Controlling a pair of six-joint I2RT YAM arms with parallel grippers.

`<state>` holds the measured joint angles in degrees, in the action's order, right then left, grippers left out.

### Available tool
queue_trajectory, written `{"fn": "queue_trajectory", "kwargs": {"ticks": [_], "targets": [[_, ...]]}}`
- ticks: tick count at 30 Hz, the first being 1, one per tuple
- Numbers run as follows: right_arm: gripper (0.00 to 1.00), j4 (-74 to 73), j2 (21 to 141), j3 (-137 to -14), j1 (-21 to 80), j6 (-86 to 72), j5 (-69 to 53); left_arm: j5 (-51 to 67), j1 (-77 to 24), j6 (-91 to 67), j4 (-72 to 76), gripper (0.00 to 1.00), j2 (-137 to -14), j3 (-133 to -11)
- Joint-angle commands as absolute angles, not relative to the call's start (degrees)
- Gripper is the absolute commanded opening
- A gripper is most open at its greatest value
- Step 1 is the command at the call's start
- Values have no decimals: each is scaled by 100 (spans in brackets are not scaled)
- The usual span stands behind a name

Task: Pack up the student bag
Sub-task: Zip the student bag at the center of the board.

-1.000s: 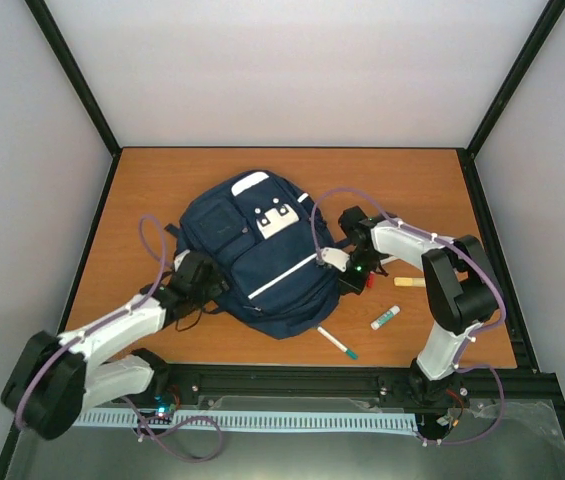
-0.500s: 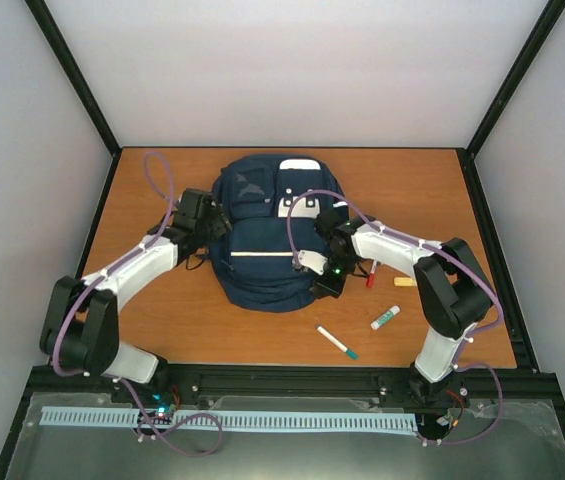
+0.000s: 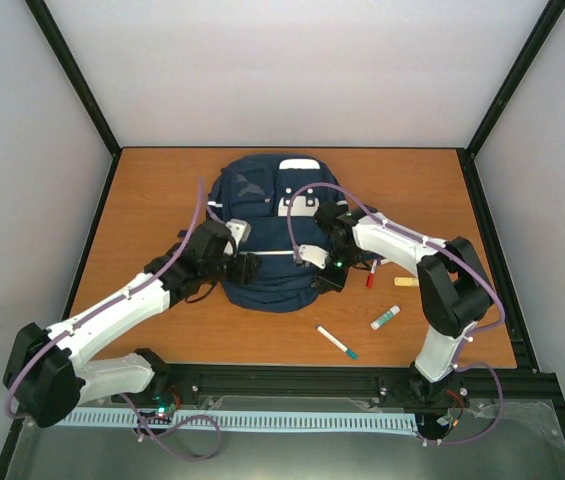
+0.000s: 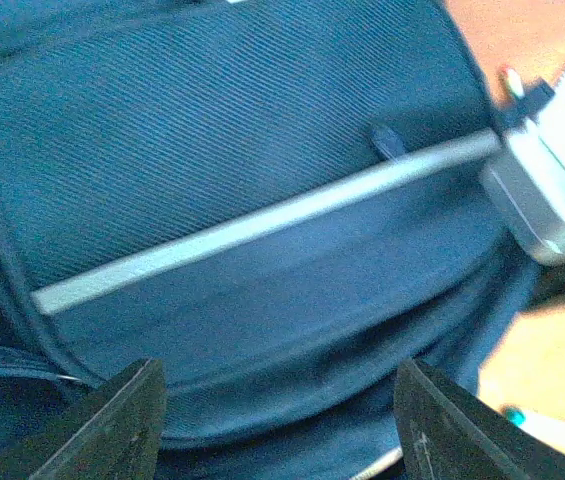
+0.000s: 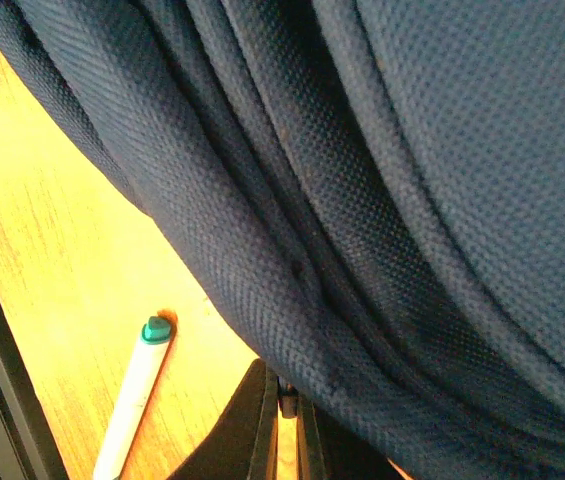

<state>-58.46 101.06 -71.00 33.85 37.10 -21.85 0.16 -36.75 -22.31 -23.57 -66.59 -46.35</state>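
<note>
The student bag (image 3: 267,215) is a navy backpack lying in the middle of the table, white stripe (image 4: 262,225) across its front pocket. My left gripper (image 3: 247,268) hovers over the bag's lower left front. In the left wrist view that gripper (image 4: 282,425) stands open, with only bag fabric (image 4: 262,330) under the gap. My right gripper (image 3: 327,280) is at the bag's lower right edge. Its fingers (image 5: 262,440) are shut on a small grey tab at the seam of the bag (image 5: 382,200).
A white marker with a green cap (image 3: 337,342) (image 5: 132,395) lies near the front of the bag. A red marker (image 3: 370,273), a white tube (image 3: 385,318) with a green label and a beige stick (image 3: 405,282) lie to the right. The black frame rail (image 3: 292,378) runs along the near edge.
The bag swung round from slanted to square-on, with the right gripper staying at its edge. The left arm moved from the bag's left side to over its lower front, jaws narrowing somewhat.
</note>
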Motion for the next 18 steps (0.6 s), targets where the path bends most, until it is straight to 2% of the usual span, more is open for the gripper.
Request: {"fn": "queue_trajectory", "kwargs": {"ticks": [1,12,18], "targets": [[3,-6080,10186,-7205,3268,3885,-2188,830,-3997,-1307,-1848,64,-6342,-4356],[3,-6064,10279,-7157,3123,3850,-2428,122,-5201,-612,-1770,64,-7602,-4812],[3,-6048,10328,-7107,3069,3825,-2503,-15,-5350,-547,-1474,61,-7809,-4803]]}}
